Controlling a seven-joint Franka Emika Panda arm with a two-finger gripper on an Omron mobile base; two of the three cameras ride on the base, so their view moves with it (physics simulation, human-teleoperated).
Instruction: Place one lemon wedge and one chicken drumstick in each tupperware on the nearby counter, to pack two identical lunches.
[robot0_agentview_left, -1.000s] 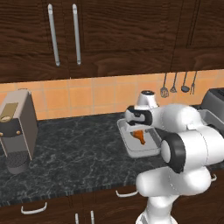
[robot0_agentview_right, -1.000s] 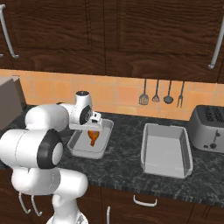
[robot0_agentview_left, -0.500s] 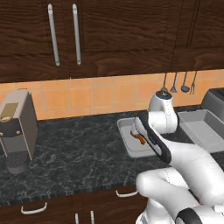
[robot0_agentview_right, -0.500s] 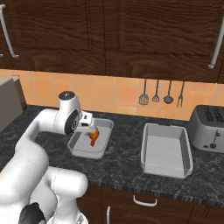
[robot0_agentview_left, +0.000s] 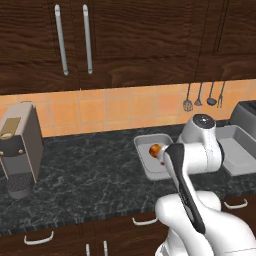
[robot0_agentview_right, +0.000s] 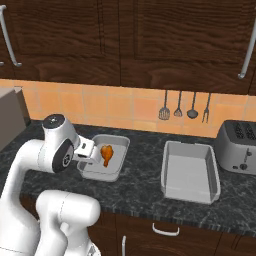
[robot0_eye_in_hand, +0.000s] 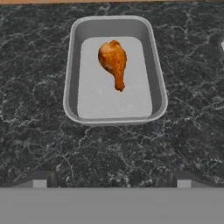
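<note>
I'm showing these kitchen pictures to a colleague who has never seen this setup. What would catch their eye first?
Probably the glossy orange-brown chicken drumstick, lying alone in the left light-grey tupperware on the dark speckled counter. Next, the big white arm in the foreground of both base views, its pincer open and drawn back from that container. To the right sits the second tupperware, holding nothing, beside a silver toaster.

Orange-brown drumstick (robot0_eye_in_hand: 113, 61), light-grey tupperware (robot0_eye_in_hand: 71, 94), black speckled counter (robot0_eye_in_hand: 35, 65), perhaps white-veined.

coffee machine (robot0_agentview_left: 19, 147), toaster (robot0_agentview_right: 241, 153), hanging utensils (robot0_agentview_right: 184, 106)
</note>
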